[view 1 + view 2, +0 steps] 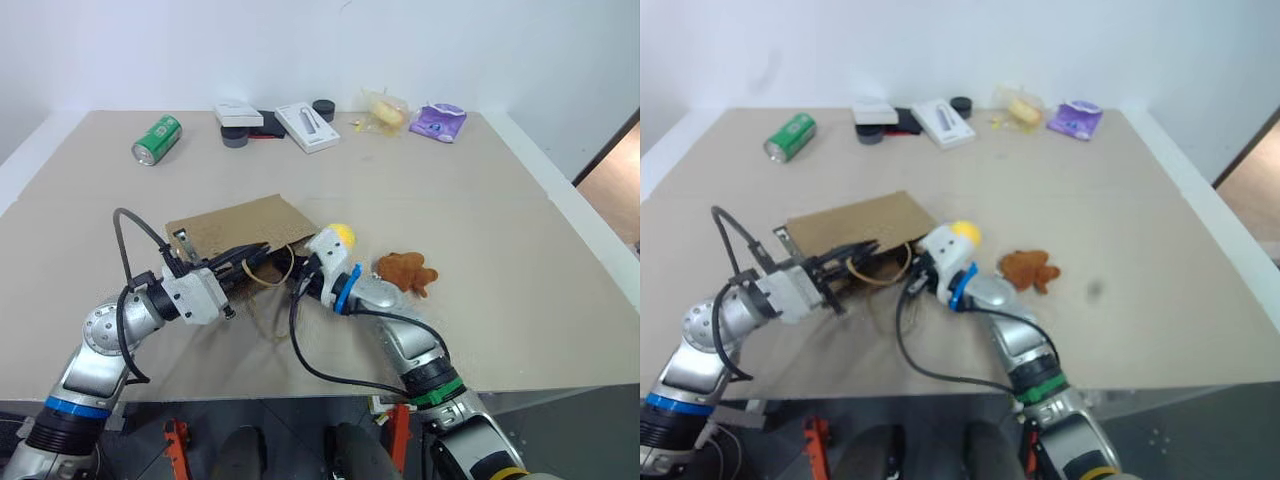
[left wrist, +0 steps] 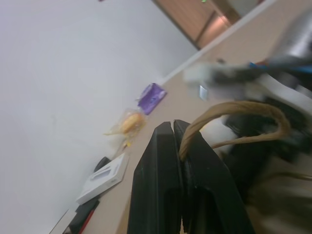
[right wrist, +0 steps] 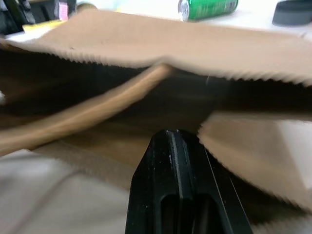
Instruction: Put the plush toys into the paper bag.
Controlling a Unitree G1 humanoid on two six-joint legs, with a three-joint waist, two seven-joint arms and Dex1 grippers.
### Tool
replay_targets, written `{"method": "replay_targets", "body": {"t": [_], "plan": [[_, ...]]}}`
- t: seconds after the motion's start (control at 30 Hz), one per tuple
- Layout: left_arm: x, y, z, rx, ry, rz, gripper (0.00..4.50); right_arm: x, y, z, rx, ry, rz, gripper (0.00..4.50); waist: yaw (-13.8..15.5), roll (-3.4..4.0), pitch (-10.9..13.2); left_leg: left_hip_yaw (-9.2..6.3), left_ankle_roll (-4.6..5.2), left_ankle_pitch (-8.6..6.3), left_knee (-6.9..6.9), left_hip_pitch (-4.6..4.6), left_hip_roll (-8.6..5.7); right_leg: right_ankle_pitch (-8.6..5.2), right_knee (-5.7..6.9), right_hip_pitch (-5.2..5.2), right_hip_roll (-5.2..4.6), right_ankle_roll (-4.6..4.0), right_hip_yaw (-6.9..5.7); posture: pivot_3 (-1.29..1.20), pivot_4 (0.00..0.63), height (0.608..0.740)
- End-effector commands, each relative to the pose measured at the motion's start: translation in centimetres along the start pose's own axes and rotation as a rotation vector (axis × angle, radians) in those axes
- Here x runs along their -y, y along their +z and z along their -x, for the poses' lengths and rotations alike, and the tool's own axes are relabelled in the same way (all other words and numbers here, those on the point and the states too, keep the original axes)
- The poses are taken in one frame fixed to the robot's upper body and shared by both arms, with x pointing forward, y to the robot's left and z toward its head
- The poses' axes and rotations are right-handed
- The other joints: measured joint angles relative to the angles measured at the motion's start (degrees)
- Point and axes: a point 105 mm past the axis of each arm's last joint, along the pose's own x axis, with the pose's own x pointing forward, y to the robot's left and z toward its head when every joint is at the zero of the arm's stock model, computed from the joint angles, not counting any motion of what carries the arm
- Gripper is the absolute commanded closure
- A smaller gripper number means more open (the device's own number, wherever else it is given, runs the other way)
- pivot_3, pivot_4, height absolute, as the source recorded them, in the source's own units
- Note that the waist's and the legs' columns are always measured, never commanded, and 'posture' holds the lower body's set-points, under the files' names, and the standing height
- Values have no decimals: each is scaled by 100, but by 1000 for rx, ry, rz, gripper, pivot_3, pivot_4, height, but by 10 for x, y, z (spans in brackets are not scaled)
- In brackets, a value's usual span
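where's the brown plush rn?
Head views: the brown plush lies on the table, just right of the right gripper at the paper bag mouth, not in the bag.

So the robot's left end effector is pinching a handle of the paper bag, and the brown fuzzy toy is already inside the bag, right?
Not quite. The left end effector does pinch a handle of the paper bag, but the brown fuzzy toy lies on the table beside the bag, as the left eye view shows.

Bright even overhead light, soft faint shadows, wrist views blurred and out of focus
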Motion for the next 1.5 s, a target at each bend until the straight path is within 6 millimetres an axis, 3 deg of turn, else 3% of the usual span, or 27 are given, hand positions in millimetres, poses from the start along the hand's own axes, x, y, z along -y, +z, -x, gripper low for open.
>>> {"method": "replay_targets", "body": {"t": [0.03,0.13,0.33,0.53,0.67,0.9,1.07,1.23,1.33,1.4,1.5], "plan": [[-33,10,-1,11,153,-44,4500,9,-16,-4,-110,-83,15,4454,0,-3,-2,0,-1,1,1,-2,2,3,2,-4,3,-3,0,0,150,740],[-47,16,-4,22,244,-52,4500,16,-30,-4,-191,-142,11,4454,-1,-21,-17,3,2,9,2,3,8,13,8,-5,10,-9,3,0,150,740],[-76,41,-9,94,405,-108,4500,20,-31,-3,-222,-175,-13,4454,3,-38,-39,13,14,37,2,14,9,28,7,3,8,-34,8,0,150,740],[-93,52,-10,114,473,-136,4500,17,-33,-2,-235,-167,-17,4454,2,-41,-49,26,22,46,2,19,8,40,6,3,5,-35,14,0,150,740],[-79,38,-10,64,424,-90,4500,14,-22,-4,-178,-151,-4,4454,1,-44,-51,33,22,46,0,18,9,40,6,-2,5,-35,20,0,150,740],[-43,11,-3,-22,348,21,4500,10,25,4,29,-93,95,4454,0,-44,-50,47,22,46,-6,-7,9,41,-1,-27,4,-32,32,0,150,740],[-38,4,-1,-41,343,42,4500,3,57,21,107,-15,189,2731,0,-44,-49,48,22,46,-9,-13,16,42,-1,-37,10,-31,34,0,150,740],[-35,2,-5,-37,340,57,4500,-6,81,49,147,71,253,148,2,-44,-49,49,21,45,-12,-13,17,39,-2,-38,10,-35,33,0,150,740],[-34,4,-8,-24,334,61,4500,13,89,80,118,34,234,55,11,-45,-48,48,20,44,-13,-15,16,39,-5,-37,8,-35,33,0,150,740],[-34,4,-9,-22,334,61,4500,30,79,93,20,-21,233,55,9,-46,-48,52,19,44,-12,-14,10,40,-9,-35,0,-32,34,0,150,740],[-35,5,-9,-19,336,64,4500,74,47,130,-253,-198,235,55,12,-46,-48,58,20,44,-13,-14,2,40,-14,-36,-16,-33,31,0,150,740]]}}
